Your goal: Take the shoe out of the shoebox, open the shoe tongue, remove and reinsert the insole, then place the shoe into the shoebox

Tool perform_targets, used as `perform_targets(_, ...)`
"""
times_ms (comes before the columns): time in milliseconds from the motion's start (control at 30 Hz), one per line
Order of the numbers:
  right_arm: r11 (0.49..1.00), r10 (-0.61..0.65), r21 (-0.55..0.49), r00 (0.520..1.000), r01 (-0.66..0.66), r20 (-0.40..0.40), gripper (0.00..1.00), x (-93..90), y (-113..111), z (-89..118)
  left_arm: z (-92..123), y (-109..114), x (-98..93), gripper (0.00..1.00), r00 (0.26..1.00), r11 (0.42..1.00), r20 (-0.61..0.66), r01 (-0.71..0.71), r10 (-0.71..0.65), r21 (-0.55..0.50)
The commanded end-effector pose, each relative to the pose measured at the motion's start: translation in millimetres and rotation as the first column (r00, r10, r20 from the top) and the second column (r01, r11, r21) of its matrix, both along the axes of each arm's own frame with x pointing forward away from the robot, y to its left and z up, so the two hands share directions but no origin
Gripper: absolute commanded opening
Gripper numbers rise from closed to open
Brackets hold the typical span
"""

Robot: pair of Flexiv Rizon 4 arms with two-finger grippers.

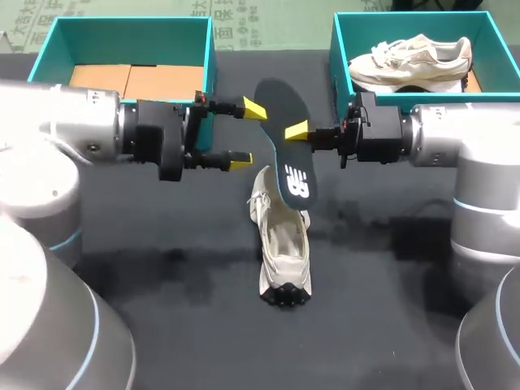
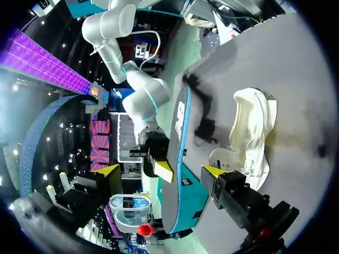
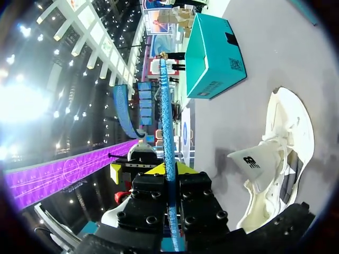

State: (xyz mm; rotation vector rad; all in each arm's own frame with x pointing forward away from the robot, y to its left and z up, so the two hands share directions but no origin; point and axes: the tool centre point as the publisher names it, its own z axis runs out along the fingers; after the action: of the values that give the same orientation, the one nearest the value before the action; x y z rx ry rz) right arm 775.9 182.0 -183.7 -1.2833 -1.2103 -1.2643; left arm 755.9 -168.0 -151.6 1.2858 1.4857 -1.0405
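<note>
Dark bench. Left shoebox sits at 11 o'clock, teal, with cardboard in the bottom. Right shoebox sits at 1 o'clock, teal, with a boxed shoe inside, cream. Loose shoe lies mid-bench, long axis 12–6; heel looks to be at 6, hard to say. Black insole is out of the shoe, held over its 12 o'clock end. Right jaws pinch the insole's 3 o'clock edge. Left jaws are spread at the insole's 9 o'clock, holding nothing.
</note>
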Motion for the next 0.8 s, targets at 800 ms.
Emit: perform_targets(800,1.0,0.008,-0.026,1.0,-0.009,-0.021,0.0,-35.4,15,-13,50,38,53.0,1.0,1.0,0.737,0.013,-0.025,0.023,0.676)
